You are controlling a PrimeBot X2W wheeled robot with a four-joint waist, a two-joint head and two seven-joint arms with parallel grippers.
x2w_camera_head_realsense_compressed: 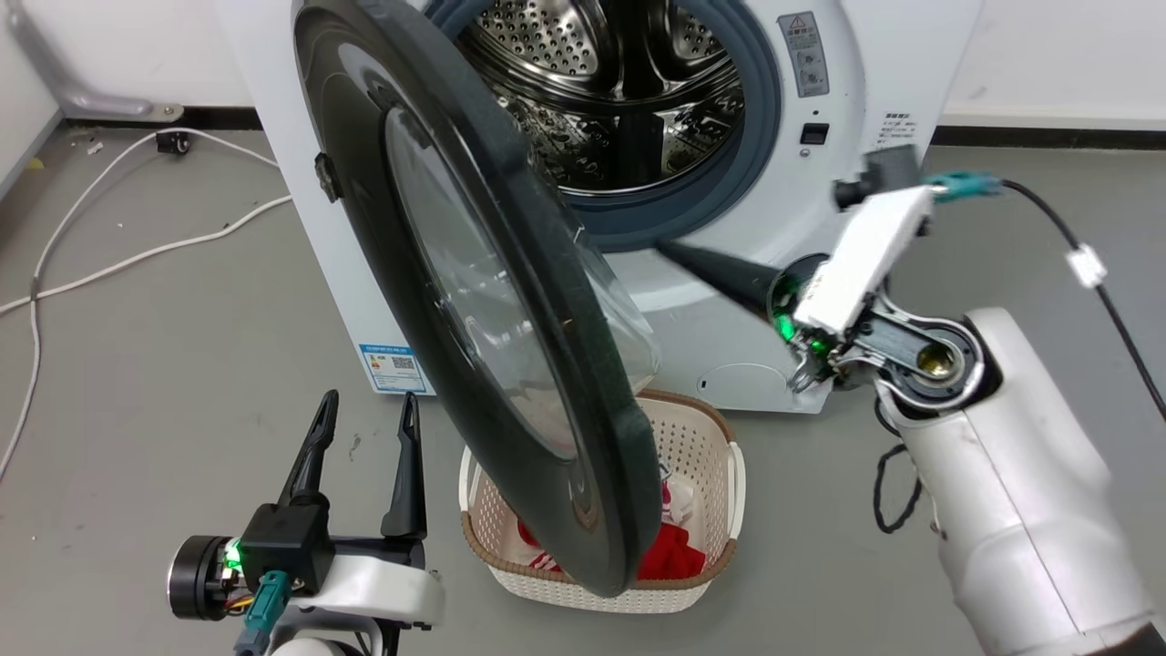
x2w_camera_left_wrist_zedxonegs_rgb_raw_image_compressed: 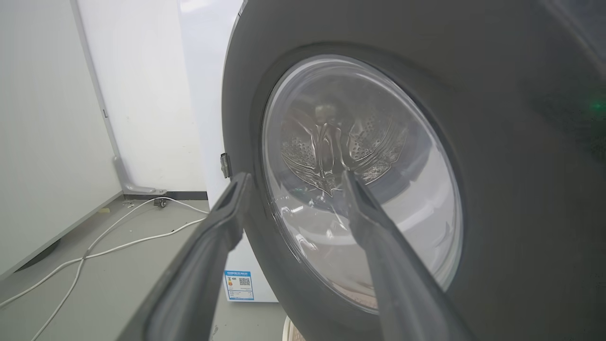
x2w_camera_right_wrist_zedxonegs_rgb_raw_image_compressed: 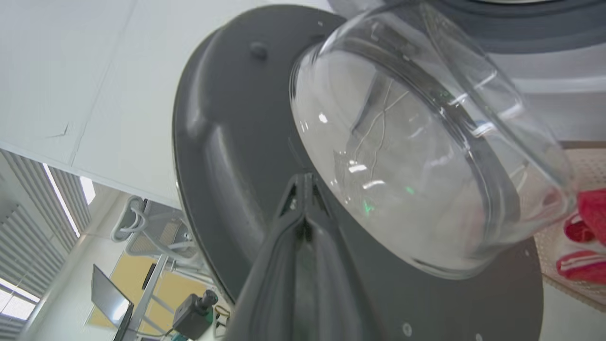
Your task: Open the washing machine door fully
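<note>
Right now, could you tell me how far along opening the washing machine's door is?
Done: the round glossy black washing machine door is unlatched and stands roughly half open, baring the perforated steel drum. In hand: the shut right gripper points its tips at the door's grey inner face beside the domed glass; the open left gripper hovers before the outer face. Left: swinging the door fully wide.
</note>
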